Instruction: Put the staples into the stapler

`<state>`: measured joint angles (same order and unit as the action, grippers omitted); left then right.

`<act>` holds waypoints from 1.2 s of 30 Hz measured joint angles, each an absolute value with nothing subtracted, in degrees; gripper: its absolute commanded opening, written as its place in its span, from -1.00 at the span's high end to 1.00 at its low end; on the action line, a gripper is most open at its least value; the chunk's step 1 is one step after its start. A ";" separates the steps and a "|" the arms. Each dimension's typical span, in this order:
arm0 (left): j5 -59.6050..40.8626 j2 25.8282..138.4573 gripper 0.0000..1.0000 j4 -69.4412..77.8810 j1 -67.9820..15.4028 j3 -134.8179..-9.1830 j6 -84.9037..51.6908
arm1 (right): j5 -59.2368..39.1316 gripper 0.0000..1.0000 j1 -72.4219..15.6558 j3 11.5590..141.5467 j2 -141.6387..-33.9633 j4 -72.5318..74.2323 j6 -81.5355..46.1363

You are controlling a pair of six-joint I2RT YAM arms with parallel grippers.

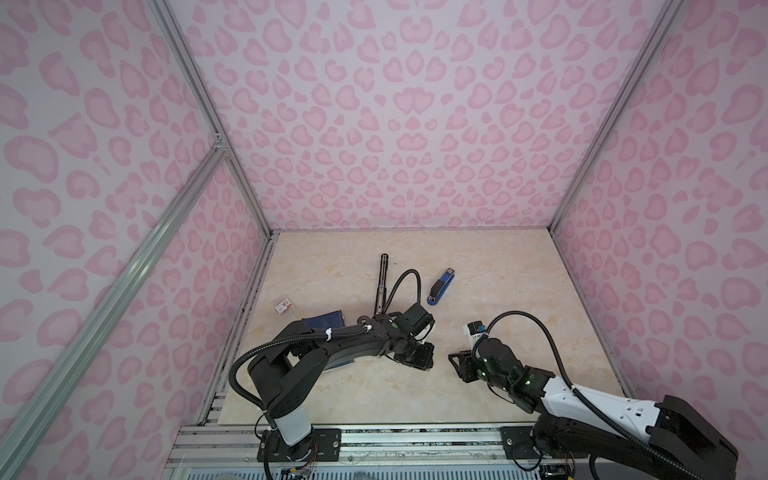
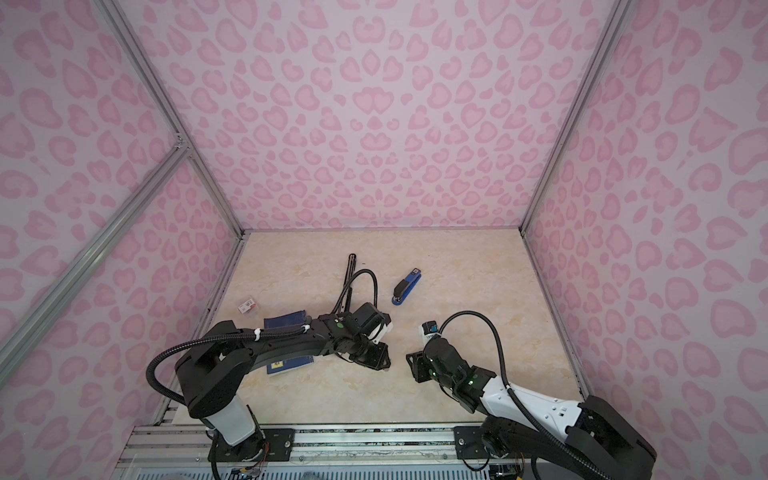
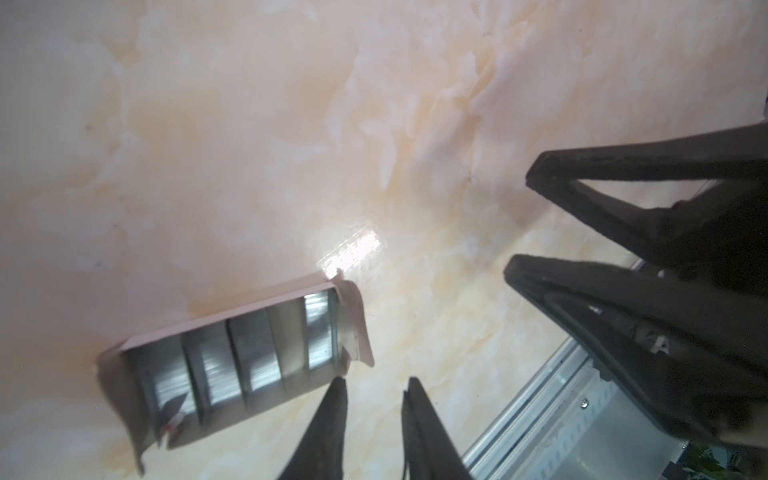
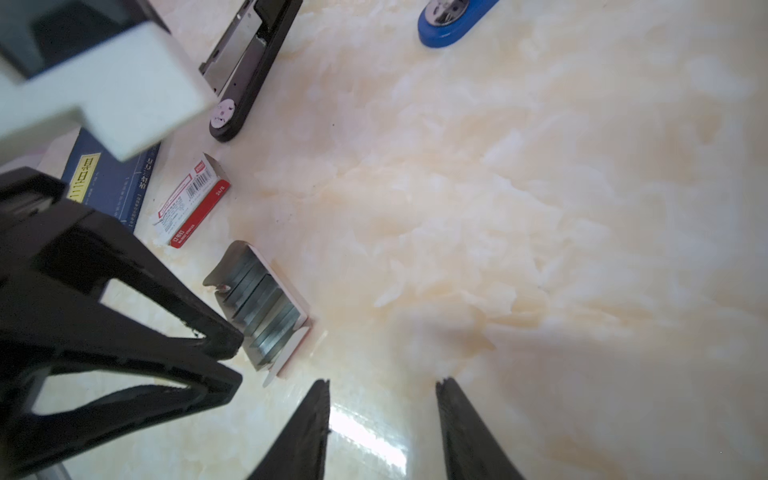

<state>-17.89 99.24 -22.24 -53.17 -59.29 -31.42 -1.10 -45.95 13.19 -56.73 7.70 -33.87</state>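
Left claw (image 3: 374, 384) (jaws parted, empty) hovers beside the staples (image 3: 253, 353).

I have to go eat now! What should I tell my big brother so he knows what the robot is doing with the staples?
Grippers: the left gripper is slightly open and empty, tips right at the tray's edge. The right gripper is open and empty, farther off to the right.
Things: the staples lie in strips in an open cardboard tray on the table, by the left gripper. The black stapler lies opened out farther back; the blue stapler is shut.
Done: staples uncovered, black stapler open.
Left: lift one strip, probably into the open stapler, then close it.
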 measured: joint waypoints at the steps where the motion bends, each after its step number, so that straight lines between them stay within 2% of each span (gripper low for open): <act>1: -17.12 99.55 0.42 -22.81 -53.23 -59.61 -31.42 | -0.86 0.10 -45.84 12.73 -55.90 7.62 -33.87; 6: -14.31 100.82 0.47 -25.30 -53.32 -60.73 -31.42 | 0.01 0.10 -45.63 11.81 -53.52 7.35 -34.09; 8: -13.32 101.36 0.55 -25.89 -53.36 -61.21 -31.42 | 0.36 0.10 -45.58 11.62 -53.01 7.22 -34.17; 23: -10.72 103.94 0.62 -27.79 -53.65 -64.03 -30.37 | 0.58 0.09 -45.36 10.33 -51.07 7.33 -35.38; 36: -10.44 106.28 0.65 -28.86 -53.98 -65.76 -29.95 | 1.06 0.08 -44.16 7.77 -44.45 6.31 -36.42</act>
